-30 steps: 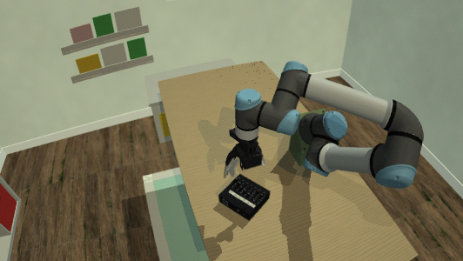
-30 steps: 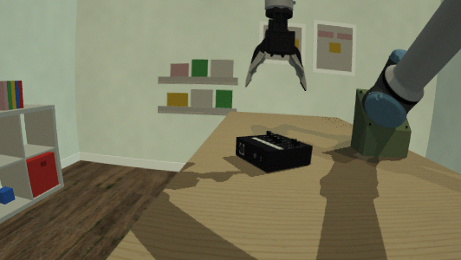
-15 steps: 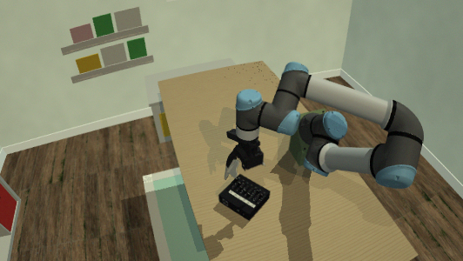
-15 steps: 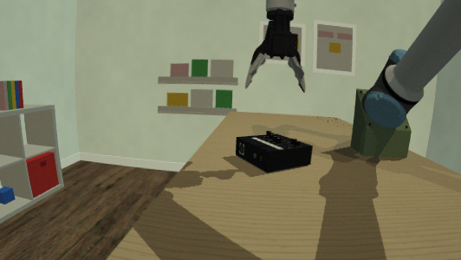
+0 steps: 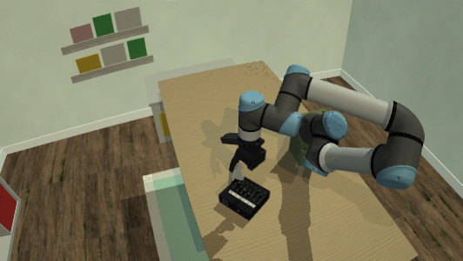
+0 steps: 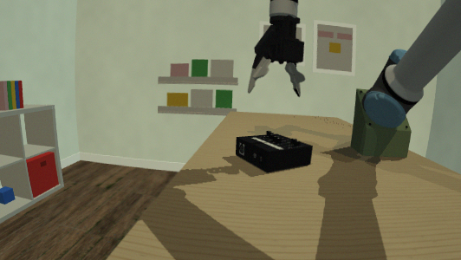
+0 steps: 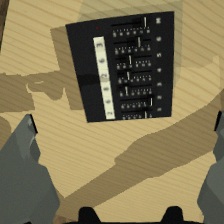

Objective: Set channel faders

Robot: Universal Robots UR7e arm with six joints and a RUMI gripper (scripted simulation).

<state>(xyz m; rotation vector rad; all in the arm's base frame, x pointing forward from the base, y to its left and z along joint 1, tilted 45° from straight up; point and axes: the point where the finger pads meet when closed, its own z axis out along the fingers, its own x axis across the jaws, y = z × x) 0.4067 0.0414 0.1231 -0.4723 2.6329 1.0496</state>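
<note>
Hanging from the bent arm (image 5: 348,97) (image 6: 426,52), the gripper (image 5: 250,154) (image 6: 275,93) (image 7: 124,114) points down above the table (image 5: 344,217) (image 6: 243,208) (image 7: 95,170), its fingers spread wide around nothing. The desk (image 5: 244,197) (image 6: 274,152) (image 7: 120,70) lies flat on the table, below the gripper and apart from it.

In the exterior view, the lighting desk (image 5: 244,204) (image 6: 288,161) (image 7: 82,62) sits on the table (image 5: 348,217) (image 6: 217,195) (image 7: 65,160); from it, the arm's pedestal (image 5: 298,150) (image 6: 359,130) stands at two o'clock, the shelf unit (image 5: 16,216) (image 6: 57,139) at nine.

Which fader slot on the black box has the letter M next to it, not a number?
The slot at the top of the lighting desk in the wrist view.
</note>
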